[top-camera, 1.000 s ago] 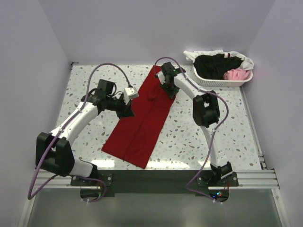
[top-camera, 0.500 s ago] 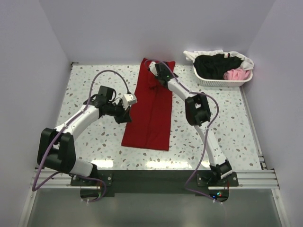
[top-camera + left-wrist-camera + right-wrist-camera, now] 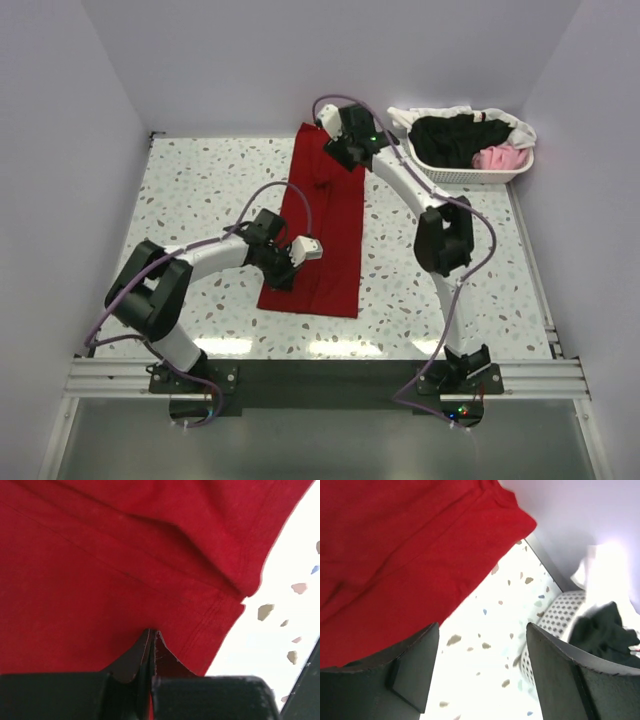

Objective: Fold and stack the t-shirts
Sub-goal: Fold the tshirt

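Note:
The dark red t-shirt (image 3: 325, 225) lies folded into a long strip down the middle of the table, filling the left wrist view (image 3: 125, 555). My left gripper (image 3: 287, 272) is at the strip's near left edge, jaws pressed shut with the tips down on the red cloth. My right gripper (image 3: 340, 150) hovers open over the strip's far end, with only bare table between its fingers (image 3: 482, 625). The red cloth (image 3: 395, 555) lies to their left. Black (image 3: 455, 138), pink (image 3: 500, 157) and white (image 3: 440, 113) t-shirts are bunched in the basket.
The white slotted basket (image 3: 470, 174) stands at the far right corner, close to my right gripper, and shows in the right wrist view (image 3: 545, 625). Walls close the table at the back and both sides. The speckled tabletop (image 3: 200, 190) shows left and right of the shirt.
The red shirt swung from a diagonal to lie straight and shifted toward the back. My right gripper opened and let go of the far end. My left gripper came down onto the near part of the shirt.

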Controlling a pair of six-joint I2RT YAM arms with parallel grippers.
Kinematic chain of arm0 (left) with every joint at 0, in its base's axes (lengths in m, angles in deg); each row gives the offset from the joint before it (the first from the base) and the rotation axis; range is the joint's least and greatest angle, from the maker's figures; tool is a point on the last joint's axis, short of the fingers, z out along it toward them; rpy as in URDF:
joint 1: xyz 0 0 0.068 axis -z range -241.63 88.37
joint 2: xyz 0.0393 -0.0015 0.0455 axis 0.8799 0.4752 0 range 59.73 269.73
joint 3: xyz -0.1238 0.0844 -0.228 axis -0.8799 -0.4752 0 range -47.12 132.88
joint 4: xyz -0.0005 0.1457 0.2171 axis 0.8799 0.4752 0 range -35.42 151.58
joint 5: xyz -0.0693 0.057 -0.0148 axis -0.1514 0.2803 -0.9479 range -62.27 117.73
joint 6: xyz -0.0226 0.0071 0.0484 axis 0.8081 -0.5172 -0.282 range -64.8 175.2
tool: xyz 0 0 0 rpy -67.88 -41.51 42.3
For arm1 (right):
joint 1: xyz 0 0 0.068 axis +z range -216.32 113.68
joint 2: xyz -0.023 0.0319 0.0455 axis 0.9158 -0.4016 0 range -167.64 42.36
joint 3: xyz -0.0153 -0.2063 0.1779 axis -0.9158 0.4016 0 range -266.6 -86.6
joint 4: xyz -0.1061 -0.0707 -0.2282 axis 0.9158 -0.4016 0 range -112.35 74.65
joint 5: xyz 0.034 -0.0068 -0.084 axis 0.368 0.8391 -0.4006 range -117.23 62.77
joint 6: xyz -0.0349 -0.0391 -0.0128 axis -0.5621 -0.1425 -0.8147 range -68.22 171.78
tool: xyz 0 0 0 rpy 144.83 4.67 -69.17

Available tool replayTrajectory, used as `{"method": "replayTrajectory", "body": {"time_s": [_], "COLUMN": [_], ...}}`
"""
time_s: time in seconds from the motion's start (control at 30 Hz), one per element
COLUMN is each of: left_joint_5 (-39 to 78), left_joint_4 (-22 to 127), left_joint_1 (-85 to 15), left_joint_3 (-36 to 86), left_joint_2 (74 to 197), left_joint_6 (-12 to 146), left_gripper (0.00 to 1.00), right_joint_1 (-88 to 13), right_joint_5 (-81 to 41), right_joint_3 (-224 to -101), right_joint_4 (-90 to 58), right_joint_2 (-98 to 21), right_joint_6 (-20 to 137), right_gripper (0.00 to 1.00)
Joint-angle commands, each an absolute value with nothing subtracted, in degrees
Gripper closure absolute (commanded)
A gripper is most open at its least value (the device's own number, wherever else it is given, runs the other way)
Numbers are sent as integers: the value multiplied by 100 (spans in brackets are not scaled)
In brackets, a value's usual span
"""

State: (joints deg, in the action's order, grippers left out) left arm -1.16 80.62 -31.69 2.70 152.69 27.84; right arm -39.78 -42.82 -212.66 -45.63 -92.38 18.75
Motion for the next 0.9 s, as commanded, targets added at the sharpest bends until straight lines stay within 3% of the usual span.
{"method": "replayTrajectory", "body": {"time_s": [0.0, 0.1, 0.2, 0.3, 0.53, 0.63, 0.87], "left_joint_5": [22, -57, -285, -707, -1646, -1858, -1938], "left_joint_4": [7857, 7849, 7770, 7884, 8024, 8007, 7796], "left_joint_1": [-2920, -2394, -2278, -2322, -3612, -4009, -4264], "left_joint_3": [333, 263, 254, 377, 289, 245, 193], "left_joint_2": [15455, 15509, 15368, 15097, 14059, 14146, 14489], "left_joint_6": [3049, 3391, 3568, 3569, 3673, 4007, 4684], "left_gripper": [100, 100, 100, 100, 100, 100, 100], "right_joint_1": [-3943, -4013, -4127, -4154, -4031, -3734, -2766], "right_joint_5": [-3472, -2884, -2478, -2038, -1141, -1044, -1448], "right_joint_3": [-21150, -20791, -20535, -19494, -17565, -17055, -16649], "right_joint_4": [-5857, -6611, -7281, -7485, -7160, -6914, -6536], "right_joint_2": [-8184, -7709, -7331, -6761, -5775, -5608, -5660], "right_joint_6": [2471, 2822, 3314, 3710, 4711, 5045, 5398], "right_gripper": [26, 28, 37, 45, 59, 59, 48]}}
